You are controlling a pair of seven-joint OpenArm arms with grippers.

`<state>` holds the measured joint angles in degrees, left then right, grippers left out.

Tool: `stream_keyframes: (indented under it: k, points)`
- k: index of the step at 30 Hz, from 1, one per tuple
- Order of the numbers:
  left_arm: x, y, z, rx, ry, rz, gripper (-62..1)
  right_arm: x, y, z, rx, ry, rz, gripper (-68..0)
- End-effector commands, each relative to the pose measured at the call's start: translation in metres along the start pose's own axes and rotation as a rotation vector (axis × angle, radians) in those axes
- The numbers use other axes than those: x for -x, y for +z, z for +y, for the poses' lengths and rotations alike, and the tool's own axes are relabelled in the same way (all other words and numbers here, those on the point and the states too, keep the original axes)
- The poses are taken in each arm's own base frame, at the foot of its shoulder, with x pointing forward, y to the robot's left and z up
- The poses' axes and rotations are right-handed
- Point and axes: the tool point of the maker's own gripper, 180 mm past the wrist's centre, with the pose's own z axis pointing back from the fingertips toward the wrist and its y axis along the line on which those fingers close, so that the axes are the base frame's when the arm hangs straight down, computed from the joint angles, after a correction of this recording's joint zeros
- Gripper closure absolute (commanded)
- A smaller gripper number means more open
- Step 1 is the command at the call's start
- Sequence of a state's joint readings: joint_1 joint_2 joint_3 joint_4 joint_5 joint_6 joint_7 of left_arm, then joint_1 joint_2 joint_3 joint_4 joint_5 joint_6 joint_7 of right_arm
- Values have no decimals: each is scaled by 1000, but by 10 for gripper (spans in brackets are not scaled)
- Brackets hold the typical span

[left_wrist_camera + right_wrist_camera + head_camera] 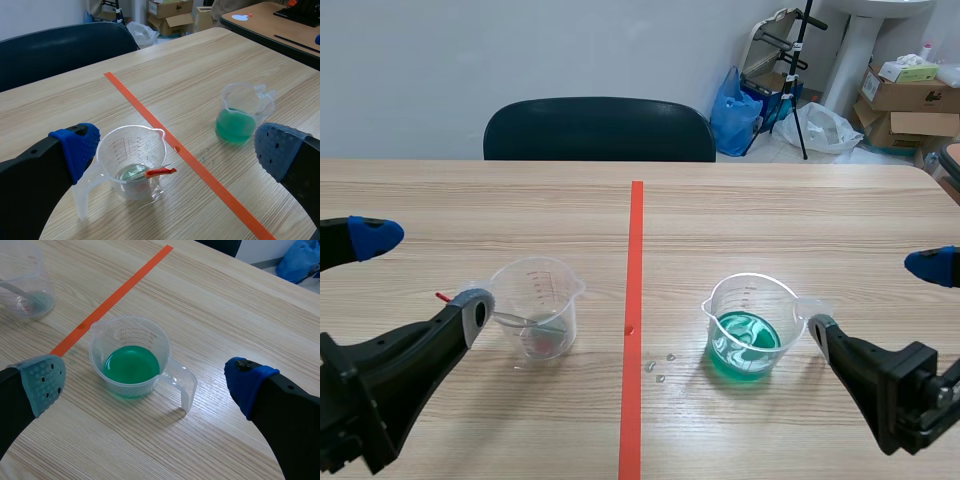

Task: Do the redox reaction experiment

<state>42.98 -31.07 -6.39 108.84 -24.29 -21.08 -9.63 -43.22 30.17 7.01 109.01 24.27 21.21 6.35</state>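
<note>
Hovering well above the table at both near corners, neither arm holds anything. The left gripper [425, 270] has its jaws wide apart near the left cup [535, 305] without touching it. The right gripper [875, 297] is spread just as wide, near the right cup [752, 325].

- Right cup: upright, right of the tape line [635, 300], with green liquid [131, 365] low in it. Its handle [181, 385] points toward the right gripper.
- Left cup: upright, with a small greyish bit at the bottom and a red-ended tool [161, 171] leaning on the rim.

Judged step: the start, nothing taken up yet. The likely next move is closing on the right cup's handle and keeping it level for a pour leftward.

Around: droplets [660, 365] lie on the table between the cups, a chair [600, 130] stands at the far edge, and boxes [910, 100] sit far right. Nothing blocks the handle, though the tool may crowd a pour.
</note>
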Motion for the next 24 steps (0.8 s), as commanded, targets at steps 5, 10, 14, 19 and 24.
stream_keyframes:
  k: [5,10,14,19,24]
  points:
    - [-10,-1,1,-11,-1,-32,-623,-22,-3,-2,-3,18,-84,-679]
    - [-10,-1,2,-14,-2,-34,-623,-38,-10,-9,7,45,-135,-679]
    - [-12,-1,2,-14,-3,-43,-623,-53,-18,-8,-17,63,-182,-679]
    - [-12,-1,2,-15,-4,-44,-623,-64,-31,5,-63,119,-211,-679]
    - [-12,-1,3,-19,-5,-43,-623,-78,-39,27,-162,127,-260,-679]
